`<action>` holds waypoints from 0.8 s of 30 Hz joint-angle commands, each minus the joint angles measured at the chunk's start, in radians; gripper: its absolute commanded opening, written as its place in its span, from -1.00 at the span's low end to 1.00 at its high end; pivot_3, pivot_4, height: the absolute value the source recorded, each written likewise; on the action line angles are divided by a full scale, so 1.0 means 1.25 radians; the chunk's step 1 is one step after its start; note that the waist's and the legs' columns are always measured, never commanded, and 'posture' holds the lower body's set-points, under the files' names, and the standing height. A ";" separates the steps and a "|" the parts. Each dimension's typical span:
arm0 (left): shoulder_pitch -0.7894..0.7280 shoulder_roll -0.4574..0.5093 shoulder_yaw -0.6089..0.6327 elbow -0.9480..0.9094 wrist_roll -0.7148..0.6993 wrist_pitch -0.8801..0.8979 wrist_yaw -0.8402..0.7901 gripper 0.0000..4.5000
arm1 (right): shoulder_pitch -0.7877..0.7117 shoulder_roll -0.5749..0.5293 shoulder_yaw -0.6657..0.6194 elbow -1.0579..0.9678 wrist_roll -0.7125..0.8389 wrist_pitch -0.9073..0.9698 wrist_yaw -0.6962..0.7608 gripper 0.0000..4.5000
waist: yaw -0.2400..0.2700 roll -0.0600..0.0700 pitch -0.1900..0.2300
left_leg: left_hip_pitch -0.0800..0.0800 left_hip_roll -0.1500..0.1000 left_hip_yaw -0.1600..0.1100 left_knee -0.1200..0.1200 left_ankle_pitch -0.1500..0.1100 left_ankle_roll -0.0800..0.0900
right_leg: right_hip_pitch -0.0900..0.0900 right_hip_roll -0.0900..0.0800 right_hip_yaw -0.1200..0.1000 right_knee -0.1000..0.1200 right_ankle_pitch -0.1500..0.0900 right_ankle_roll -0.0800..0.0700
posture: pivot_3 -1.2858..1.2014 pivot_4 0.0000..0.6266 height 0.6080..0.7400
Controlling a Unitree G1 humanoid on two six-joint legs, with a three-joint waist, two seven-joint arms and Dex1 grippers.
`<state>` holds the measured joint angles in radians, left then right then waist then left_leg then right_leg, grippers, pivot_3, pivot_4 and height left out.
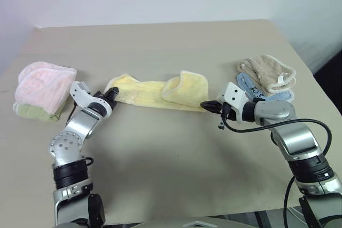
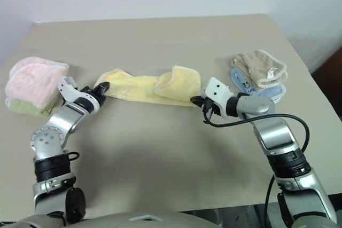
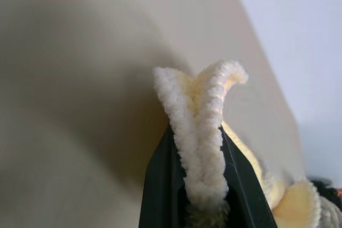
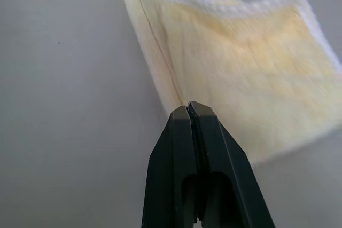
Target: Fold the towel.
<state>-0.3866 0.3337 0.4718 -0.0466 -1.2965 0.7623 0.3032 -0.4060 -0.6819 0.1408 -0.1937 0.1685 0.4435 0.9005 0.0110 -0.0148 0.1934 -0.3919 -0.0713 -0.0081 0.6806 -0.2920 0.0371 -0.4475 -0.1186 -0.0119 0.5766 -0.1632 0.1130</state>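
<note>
The left hand (image 1: 110, 96) pinches the towel's (image 1: 155, 92) left end edge between its fingers, the right hand (image 1: 206, 105) is clenched empty just off the right end's folded-back flap, bare bench (image 1: 160, 158) lies open nearer than both, and more towels sit beyond each hand.

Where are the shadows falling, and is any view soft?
Head views: soft light, faint shadows under both arms on the table, no glare. Left wrist view: broad dark shadow on the table beside the towel pinched in the left gripper, fibres sharp. Right wrist view: right gripper crisp, towel behind slightly blurred.
</note>
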 commanded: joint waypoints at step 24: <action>-0.200 0.031 -0.588 -0.096 0.520 0.072 -0.467 -0.57 | -0.010 -0.012 -0.060 0.009 -0.029 -0.025 -0.092 -1.00 | 0.001 0.000 0.000 | 0.000 0.000 0.000 -0.002 0.001 0.004 | 0.001 0.000 0.000 -0.005 0.000 0.000 | 0.03 -0.52 0.82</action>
<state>-0.6329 0.3856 -0.2985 -0.1486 -0.6496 0.8551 -0.2627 -0.4131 -0.6876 0.1006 -0.1394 0.1292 0.4113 0.7921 0.0127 -0.0145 0.1940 -0.3922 -0.0714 -0.0078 0.6784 -0.2911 0.0419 -0.4454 -0.1183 -0.0118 0.5701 -0.1631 0.1130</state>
